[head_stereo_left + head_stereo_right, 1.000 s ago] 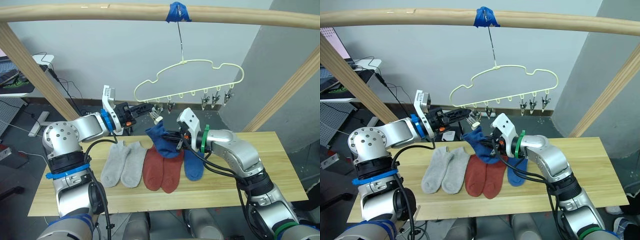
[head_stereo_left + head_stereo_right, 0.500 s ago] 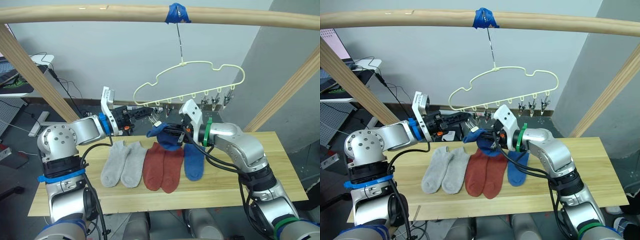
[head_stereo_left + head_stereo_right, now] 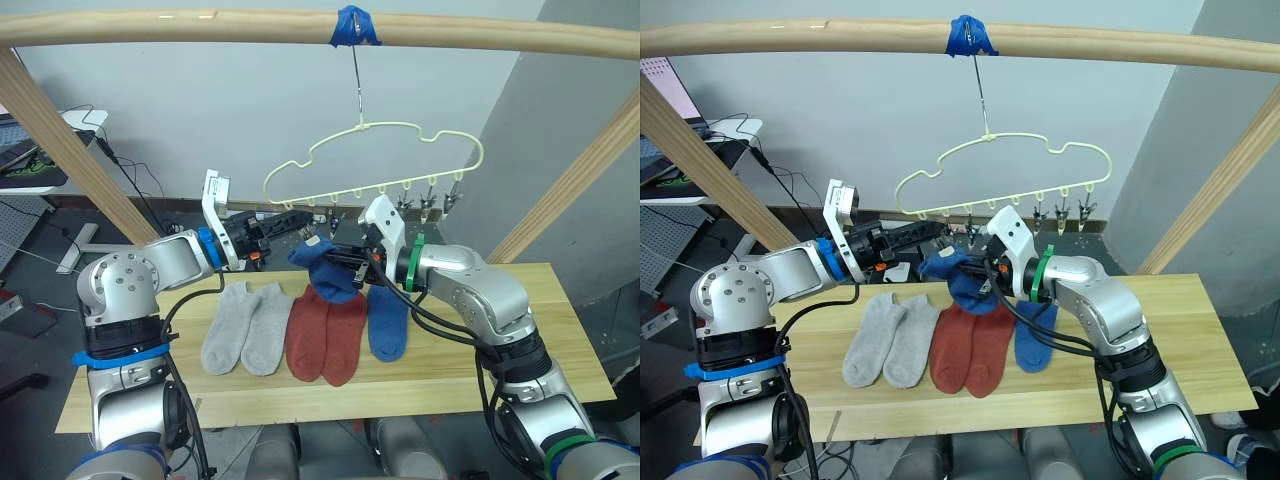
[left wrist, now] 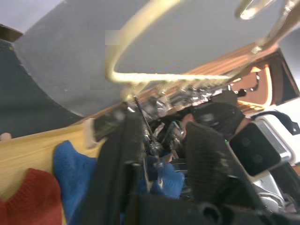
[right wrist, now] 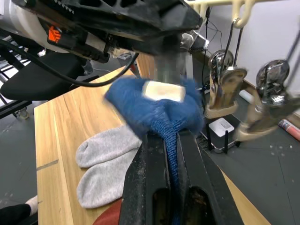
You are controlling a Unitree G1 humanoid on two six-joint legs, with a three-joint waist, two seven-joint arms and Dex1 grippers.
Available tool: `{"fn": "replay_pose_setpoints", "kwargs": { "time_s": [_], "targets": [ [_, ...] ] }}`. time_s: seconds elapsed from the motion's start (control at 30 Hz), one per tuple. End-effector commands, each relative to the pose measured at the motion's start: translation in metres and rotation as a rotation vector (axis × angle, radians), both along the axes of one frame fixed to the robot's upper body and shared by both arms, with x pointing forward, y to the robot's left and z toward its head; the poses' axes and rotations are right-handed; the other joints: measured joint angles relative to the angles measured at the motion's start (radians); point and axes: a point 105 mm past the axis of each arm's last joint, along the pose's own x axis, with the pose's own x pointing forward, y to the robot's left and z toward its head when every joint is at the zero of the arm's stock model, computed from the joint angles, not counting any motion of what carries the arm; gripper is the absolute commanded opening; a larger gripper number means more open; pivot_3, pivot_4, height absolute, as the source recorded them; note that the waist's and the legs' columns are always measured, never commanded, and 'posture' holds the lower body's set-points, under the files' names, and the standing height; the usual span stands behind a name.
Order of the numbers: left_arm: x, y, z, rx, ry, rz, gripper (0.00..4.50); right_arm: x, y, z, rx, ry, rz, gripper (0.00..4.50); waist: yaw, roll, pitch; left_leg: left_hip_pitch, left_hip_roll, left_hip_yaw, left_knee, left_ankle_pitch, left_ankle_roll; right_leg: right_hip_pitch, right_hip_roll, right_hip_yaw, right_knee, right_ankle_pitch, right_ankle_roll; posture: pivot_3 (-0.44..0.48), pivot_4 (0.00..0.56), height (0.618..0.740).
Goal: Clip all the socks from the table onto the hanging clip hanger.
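Now the right gripper (image 3: 345, 262), clamped on the soft blue knit sock (image 3: 325, 270), should let go of it, its cuff already in the end clip of the pale yellow wire hanger (image 3: 372, 160), which the left gripper (image 3: 292, 216) has let go of.

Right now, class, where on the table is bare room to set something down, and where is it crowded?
Free: the table right of the blue sock, and its left end beside the grey socks. Crowded: the middle, with the red socks and both grippers above.

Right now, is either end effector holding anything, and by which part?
The right end effector pinches a blue sock by a fold near its cuff. The left end effector is at the clip hanger's leftmost clips.
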Motion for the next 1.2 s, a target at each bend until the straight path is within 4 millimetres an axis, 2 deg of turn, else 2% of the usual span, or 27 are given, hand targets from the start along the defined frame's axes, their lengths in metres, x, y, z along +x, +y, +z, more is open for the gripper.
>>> {"fn": "replay_pose_setpoints", "kwargs": {
  "time_s": [0.03, 0.2, 0.23, 0.3, 0.4, 0.63, 0.67, 0.7, 0.77, 0.83, 0.87, 0.97, 1.07, 1.17, 1.2],
  "targets": [
    [-0.005, -0.001, 0.015, 0.005, -0.069, -0.019, 2.74, -0.003, 0.002, 0.014, 0.026, -0.06, 0.014, 0.0, 0.0, 0.0, 0.0, 0.0, 0.0, 0.0, 0.0, 0.0, 0.0, 0.0, 0.0, 0.0, 0.0, 0.0, 0.0, -0.124, 0.191, 0.74],
    [-0.013, 0.019, 0.014, 0.071, -0.085, 0.04, 4.37, -0.006, 0.014, 0.004, 0.036, -0.03, 0.03, 0.0, -0.005, 0.0, 0.0, 0.0, 0.0, 0.0, 0.0, 0.0, 0.0, 0.0, 0.0, 0.0, 0.0, -0.001, 0.002, -0.115, 0.192, 0.74],
    [-0.017, 0.021, 0.012, 0.096, -0.087, 0.04, 4.48, -0.007, 0.016, 0.001, 0.039, -0.019, 0.034, 0.27, -0.006, 0.0, 0.0, 0.0, 0.0, 0.0, -0.001, 0.0, 0.0, 0.0, 0.0, 0.001, 0.0, -0.001, 0.002, -0.103, 0.192, 0.74],
    [-0.023, 0.022, 0.006, 0.154, -0.103, 0.041, 4.5, -0.007, 0.02, -0.004, 0.04, -0.001, 0.045, 0.76, -0.005, 0.0, 0.0, 0.0, 0.001, 0.0, -0.001, 0.0, 0.0, -0.001, 0.0, 0.0, 0.001, -0.001, 0.002, -0.091, 0.191, 0.74],
    [-0.023, 0.026, 0.001, 0.258, -0.182, 0.089, 4.5, -0.006, 0.022, -0.01, 0.029, 0.003, 0.046, 1.76, 0.001, 0.0, 0.0, 0.0, 0.001, 0.0, -0.001, 0.0, 0.0, -0.001, 0.0, 0.0, 0.001, -0.001, 0.001, -0.083, 0.192, 0.74],
    [-0.017, 0.027, 0.001, 0.359, -0.31, 0.171, 4.5, -0.008, -0.015, -0.026, -0.042, 0.005, 0.001, 4.27, 0.036, 0.0, 0.0, 0.0, 0.0, 0.001, 0.0, 0.0, 0.0, 0.0, 0.0, 0.0, -0.001, -0.001, 0.002, -0.071, 0.195, 0.74],
    [-0.017, 0.027, 0.0, 0.368, -0.315, 0.175, 4.5, -0.008, -0.018, -0.027, -0.049, 0.004, -0.003, 4.48, 0.037, 0.0, 0.0, 0.0, 0.0, 0.001, 0.0, 0.0, 0.0, 0.0, 0.0, 0.0, -0.001, -0.001, 0.002, -0.071, 0.195, 0.74],
    [-0.017, 0.027, 0.0, 0.372, -0.319, 0.177, 4.5, -0.009, -0.019, -0.028, -0.053, 0.003, -0.006, 4.48, 0.038, 0.0, 0.0, 0.0, 0.0, 0.001, 0.0, 0.0, 0.0, 0.0, 0.0, 0.0, -0.001, -0.001, 0.002, -0.071, 0.195, 0.74],
    [-0.019, 0.02, -0.012, 0.418, -0.38, 0.217, 4.5, -0.015, -0.046, -0.029, -0.082, -0.002, -0.038, 4.48, 0.041, 0.001, 0.001, 0.0, 0.0, 0.001, 0.0, 0.0, 0.0, -0.001, 0.0, 0.0, -0.001, -0.002, 0.002, -0.081, 0.199, 0.74],
    [-0.018, 0.018, -0.022, 0.487, -0.464, 0.278, 4.5, -0.019, -0.063, -0.022, -0.08, -0.017, -0.076, 4.48, 0.047, 0.001, 0.001, 0.0, 0.0, 0.001, -0.001, 0.0, 0.0, 0.0, -0.001, 0.001, -0.002, -0.002, 0.002, -0.091, 0.2, 0.74],
    [-0.017, 0.019, -0.025, 0.511, -0.499, 0.305, 4.5, -0.02, -0.066, -0.018, -0.068, -0.025, -0.09, 4.48, 0.048, 0.001, 0.001, 0.0, 0.0, 0.002, -0.001, 0.0, 0.0, 0.0, -0.001, 0.001, -0.003, -0.002, 0.001, -0.091, 0.2, 0.74],
    [-0.018, 0.014, -0.028, 0.441, -0.529, 0.326, 4.5, -0.025, -0.07, -0.008, -0.052, -0.037, -0.105, 4.48, 0.048, 0.001, 0.001, 0.0, 0.001, 0.003, -0.001, 0.0, 0.0, 0.0, 0.0, 0.002, -0.003, 0.0, -0.001, -0.105, 0.202, 0.74],
    [-0.012, 0.008, -0.028, 0.418, -0.585, 0.405, 3.94, -0.027, -0.074, 0.0, -0.037, -0.057, -0.137, 4.5, 0.049, 0.001, 0.001, 0.001, 0.001, 0.002, 0.0, 0.0, 0.0, 0.0, 0.001, 0.001, -0.002, -0.001, 0.0, -0.12, 0.202, 0.74],
    [-0.009, -0.002, -0.029, 0.406, -0.623, 0.445, 3.07, -0.029, -0.076, 0.007, -0.019, -0.074, -0.164, 4.5, 0.049, 0.001, 0.001, 0.001, 0.0, 0.003, 0.002, 0.0, 0.001, 0.001, 0.0, 0.002, -0.002, 0.0, 0.0, -0.129, 0.199, 0.74],
    [-0.009, -0.009, -0.03, 0.407, -0.638, 0.432, 3.07, -0.029, -0.077, 0.009, -0.012, -0.081, -0.174, 4.5, 0.049, 0.001, 0.001, 0.001, 0.0, 0.003, 0.002, 0.0, 0.001, 0.001, 0.0, 0.003, -0.003, 0.0, 0.0, -0.134, 0.199, 0.74]
  ]
}}
